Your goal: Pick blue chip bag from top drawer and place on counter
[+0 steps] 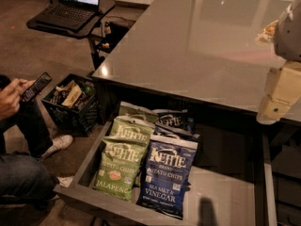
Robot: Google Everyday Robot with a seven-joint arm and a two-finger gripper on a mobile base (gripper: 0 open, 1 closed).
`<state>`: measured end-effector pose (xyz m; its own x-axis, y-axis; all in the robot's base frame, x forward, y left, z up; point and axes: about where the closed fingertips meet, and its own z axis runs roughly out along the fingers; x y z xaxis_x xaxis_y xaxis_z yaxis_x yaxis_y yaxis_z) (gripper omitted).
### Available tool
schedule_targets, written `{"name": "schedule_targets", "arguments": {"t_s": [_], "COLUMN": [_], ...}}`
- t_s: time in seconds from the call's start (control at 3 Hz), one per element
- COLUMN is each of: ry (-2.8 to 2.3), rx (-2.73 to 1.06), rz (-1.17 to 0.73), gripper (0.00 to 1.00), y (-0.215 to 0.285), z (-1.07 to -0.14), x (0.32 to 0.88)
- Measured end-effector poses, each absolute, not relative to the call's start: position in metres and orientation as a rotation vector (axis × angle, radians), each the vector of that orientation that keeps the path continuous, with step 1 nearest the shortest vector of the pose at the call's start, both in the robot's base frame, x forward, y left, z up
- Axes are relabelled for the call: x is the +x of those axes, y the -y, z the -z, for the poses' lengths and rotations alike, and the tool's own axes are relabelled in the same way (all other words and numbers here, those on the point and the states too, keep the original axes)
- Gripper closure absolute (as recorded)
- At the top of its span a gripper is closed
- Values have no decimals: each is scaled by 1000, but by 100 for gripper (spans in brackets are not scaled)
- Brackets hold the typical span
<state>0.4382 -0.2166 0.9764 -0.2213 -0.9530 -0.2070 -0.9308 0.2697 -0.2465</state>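
Observation:
A blue Kettle chip bag (166, 177), labelled sea salt and vinegar, lies face up in the open top drawer (221, 192), at the front middle. A second dark blue bag (175, 120) lies behind it. Green jalapeño bags (120, 166) lie to its left. My gripper (276, 102) hangs at the right edge of the view, above the counter's front edge and up and to the right of the blue bag. It holds nothing that I can see. The grey counter (202, 46) stretches behind the drawer.
A person (19, 140) sits at the left holding a phone (35, 86). A black crate of snacks (73, 102) stands on the floor beside the drawer. A laptop (70, 6) sits on a stand at the back left.

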Motion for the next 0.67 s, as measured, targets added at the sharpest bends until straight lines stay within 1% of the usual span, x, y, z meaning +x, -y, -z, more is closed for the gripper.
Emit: {"name": "schedule_targets", "arguments": {"t_s": [0.33, 0.67], "ry": [-2231, -2273], "rx": [-1724, -1720], "rz": [99, 169], "gripper": [0, 0], "y": [217, 209], "z": [-976, -967], "x": [438, 428]}}
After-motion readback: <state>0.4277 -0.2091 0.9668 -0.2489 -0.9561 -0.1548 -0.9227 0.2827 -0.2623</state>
